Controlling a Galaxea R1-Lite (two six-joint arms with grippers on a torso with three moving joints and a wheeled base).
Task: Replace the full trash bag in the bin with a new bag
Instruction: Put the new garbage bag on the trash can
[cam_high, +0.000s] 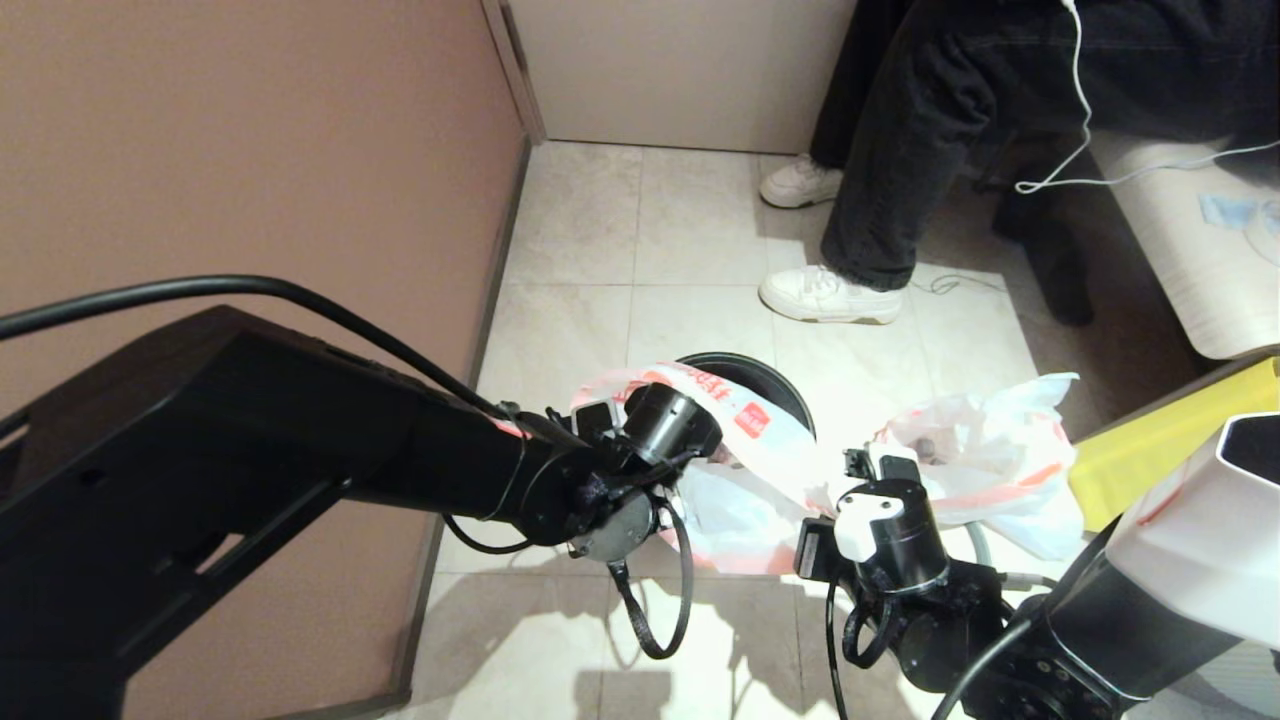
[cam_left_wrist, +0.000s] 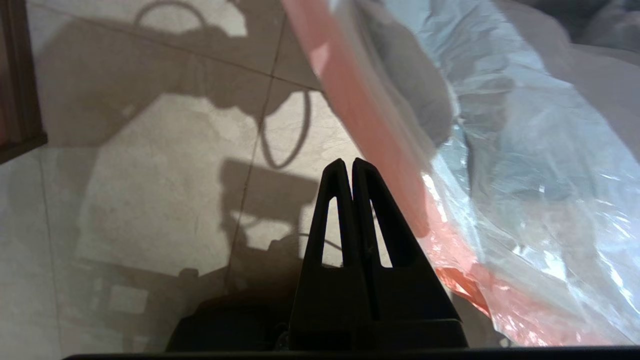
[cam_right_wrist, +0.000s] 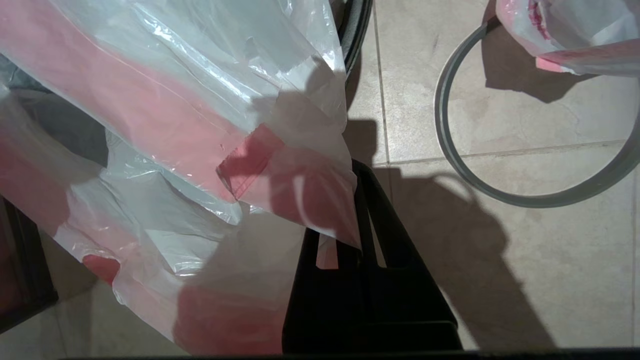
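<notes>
The new bag (cam_high: 745, 470), smooth with red print, is draped over the near side of the black bin (cam_high: 765, 372) and hangs between both arms. My right gripper (cam_high: 862, 468) is shut on the new bag's (cam_right_wrist: 210, 125) pink-banded edge; the plastic comes out between the fingers of the gripper (cam_right_wrist: 357, 167) and covers one of them. My left gripper (cam_left_wrist: 348, 162) is shut beside the new bag's pink band (cam_left_wrist: 360, 115), with no plastic visible between its jaws. The full trash bag (cam_high: 990, 450) lies crumpled on the floor to the right, beside the grey hoop (cam_right_wrist: 446, 145).
A brown wall runs along the left. A seated person's legs and white shoes (cam_high: 825, 295) are just beyond the bin. A yellow bag (cam_high: 1160, 445) and a pale bench (cam_high: 1190, 240) stand at the right. The bin's rim (cam_right_wrist: 356, 25) lies close to my right gripper.
</notes>
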